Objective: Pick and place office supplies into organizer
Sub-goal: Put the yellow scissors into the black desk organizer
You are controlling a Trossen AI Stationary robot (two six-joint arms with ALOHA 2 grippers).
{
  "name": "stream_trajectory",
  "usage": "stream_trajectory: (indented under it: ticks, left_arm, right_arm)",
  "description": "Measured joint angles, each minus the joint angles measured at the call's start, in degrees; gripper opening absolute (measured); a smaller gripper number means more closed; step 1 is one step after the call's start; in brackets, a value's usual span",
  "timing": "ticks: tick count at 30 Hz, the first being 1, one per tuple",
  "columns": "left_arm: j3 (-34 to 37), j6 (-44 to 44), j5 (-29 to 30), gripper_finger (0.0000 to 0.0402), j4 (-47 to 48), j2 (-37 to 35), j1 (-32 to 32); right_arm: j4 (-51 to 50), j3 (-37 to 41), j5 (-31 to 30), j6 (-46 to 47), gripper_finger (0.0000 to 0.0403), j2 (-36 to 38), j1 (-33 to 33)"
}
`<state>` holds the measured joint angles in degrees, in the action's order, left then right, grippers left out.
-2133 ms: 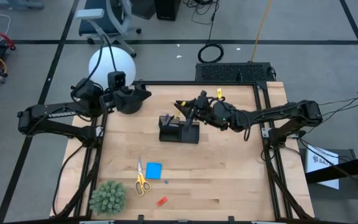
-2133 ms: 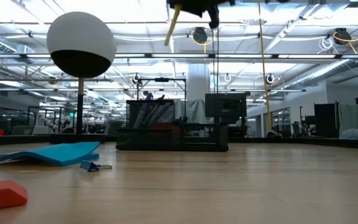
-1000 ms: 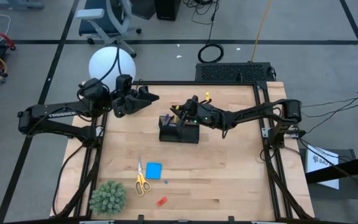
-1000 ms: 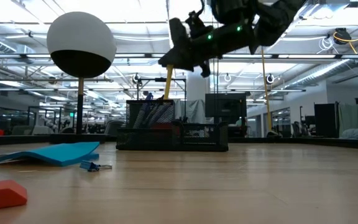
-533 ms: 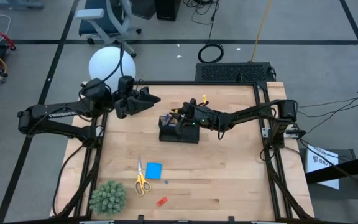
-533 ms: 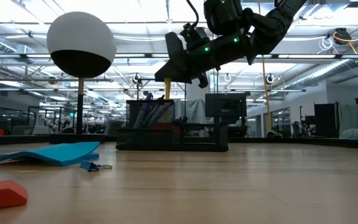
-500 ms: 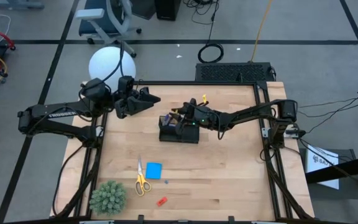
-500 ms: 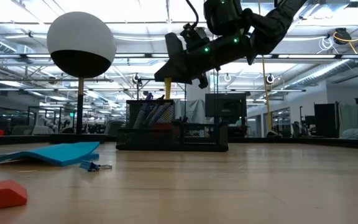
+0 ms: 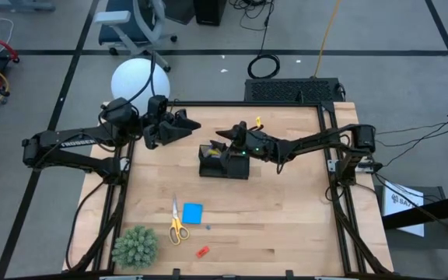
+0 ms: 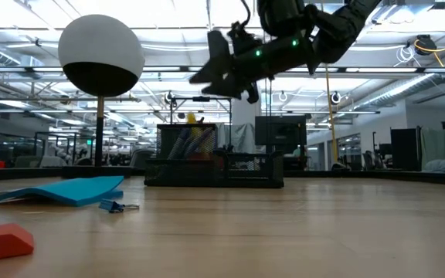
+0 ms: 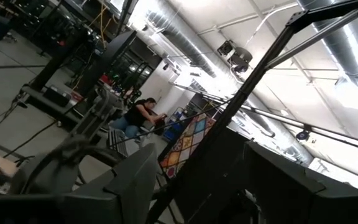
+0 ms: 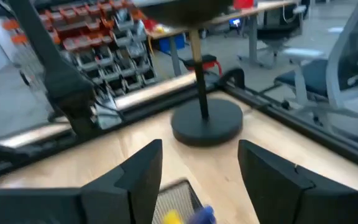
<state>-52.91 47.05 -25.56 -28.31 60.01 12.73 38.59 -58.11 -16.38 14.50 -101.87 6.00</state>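
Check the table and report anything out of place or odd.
Nothing looks damaged or spilled. The scissors, blue note pad and small red piece lie loose on the table near the plant, not yet in the organizer. The right hand is open above the organizer.

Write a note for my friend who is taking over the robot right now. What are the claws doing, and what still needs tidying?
Right gripper: open and empty, above the small black rectangular desk organizer at mid-table.
Left gripper: open and empty, raised near the table's far left corner.
Done: a yellow pen stands in the organizer's taller section with other pens.
Left on the wooden table, near the front left: yellow-handled scissors, blue square note pad, a small blue binder clip and a small red piece.
The green spiky plant stays where it is.
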Motion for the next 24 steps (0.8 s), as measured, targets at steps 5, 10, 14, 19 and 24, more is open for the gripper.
stream_trajectory:
  ticks: [5, 10, 14, 19, 24]
  left_arm:
    - [0.0, 1.3, -3.3, 0.0246, -0.1, 0.0, 0.0]
    - [0.0, 1.6, -6.9, 0.0246, -0.1, 0.0, 0.0]
    - [0.0, 3.1, -8.2, 0.0246, -0.1, 0.0, 0.0]
    - [0.0, 2.8, -10.4, 0.0246, -0.2, 0.0, -0.2]
    - [0.0, -1.9, -10.2, 0.0246, 0.3, 0.0, -1.6]
  right_arm:
    - [0.3, 0.0, 0.0, -0.2, 0.0191, 3.9, -0.5]
    - [0.2, 0.0, 0.0, -0.2, 0.0183, 7.3, -0.6]
    - [0.2, 0.0, 0.0, -0.2, 0.018, 9.4, -0.9]
    - [0.2, 0.0, 0.1, -0.2, 0.0179, 11.5, -1.0]
    - [0.7, 0.0, 0.1, -0.2, 0.0176, 12.7, -1.1]
